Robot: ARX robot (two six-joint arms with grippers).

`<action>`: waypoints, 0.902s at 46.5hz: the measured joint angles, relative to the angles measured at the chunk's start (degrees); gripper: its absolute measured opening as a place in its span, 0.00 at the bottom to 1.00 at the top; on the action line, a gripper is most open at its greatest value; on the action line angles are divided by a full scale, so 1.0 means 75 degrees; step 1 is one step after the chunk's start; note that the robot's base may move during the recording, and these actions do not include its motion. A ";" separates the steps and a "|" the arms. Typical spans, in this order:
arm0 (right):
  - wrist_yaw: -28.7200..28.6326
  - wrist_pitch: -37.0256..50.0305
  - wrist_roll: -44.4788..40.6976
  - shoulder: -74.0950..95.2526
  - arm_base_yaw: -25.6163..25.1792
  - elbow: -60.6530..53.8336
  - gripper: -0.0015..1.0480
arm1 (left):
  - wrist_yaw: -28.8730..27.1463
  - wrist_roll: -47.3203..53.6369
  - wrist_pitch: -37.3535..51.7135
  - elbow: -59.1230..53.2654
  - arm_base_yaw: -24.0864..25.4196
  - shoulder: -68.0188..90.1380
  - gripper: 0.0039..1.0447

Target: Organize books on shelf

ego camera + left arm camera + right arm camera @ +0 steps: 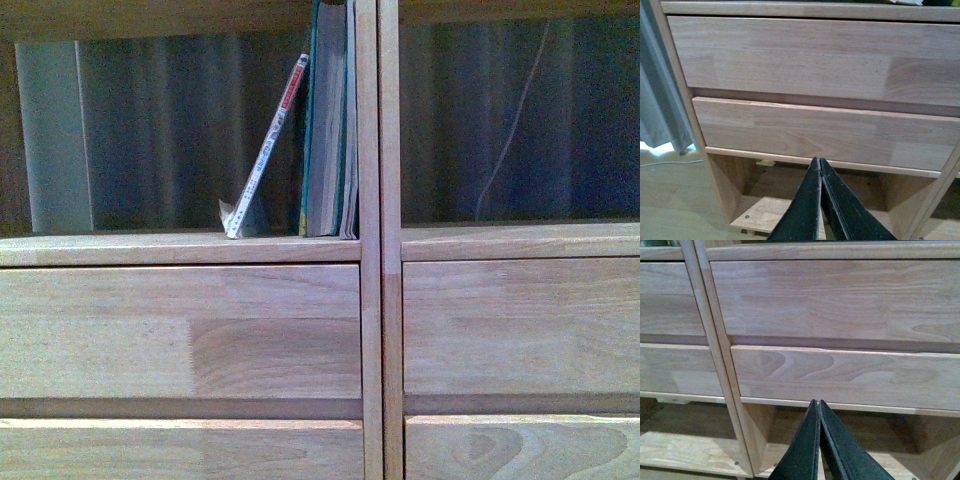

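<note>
Two closed, empty grippers face my wooden shelf (370,250).
My left gripper (820,167) and right gripper (819,407) hang before the drawer fronts. Above, upright books (330,120) stand against the divider; a thin paperback (268,150) leans on them.

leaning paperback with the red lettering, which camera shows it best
The front view. There the paperback shows full length, foot on the shelf board, top tilted against the upright books. Both wrist views face the drawer fronts lower down, with each pincer shut, and show nothing of it.
</note>
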 joint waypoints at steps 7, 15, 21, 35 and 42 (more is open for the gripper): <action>-0.0012 0.0073 -0.0006 -0.0221 -0.0006 -0.0318 0.03 | 0.0079 0.0003 -0.0082 -0.0315 0.0020 -0.0428 0.02; -0.0012 0.0122 -0.0017 -0.0399 -0.0006 -0.0525 0.03 | 0.0079 0.0003 -0.0256 -0.0542 0.0020 -0.0807 0.02; -0.0012 0.0152 -0.0020 -0.0498 -0.0006 -0.0644 0.03 | 0.0079 0.0003 -0.0391 -0.0629 0.0020 -0.1067 0.02; -0.0029 0.0195 -0.0029 -0.0816 -0.0009 -0.0935 0.03 | 0.0067 0.0017 -0.1539 -0.0927 0.0026 -0.2489 0.02; -0.0015 0.0198 -0.0029 -0.0842 -0.0009 -0.0935 0.03 | 0.0076 0.0017 -0.1547 -0.0927 0.0026 -0.2527 0.02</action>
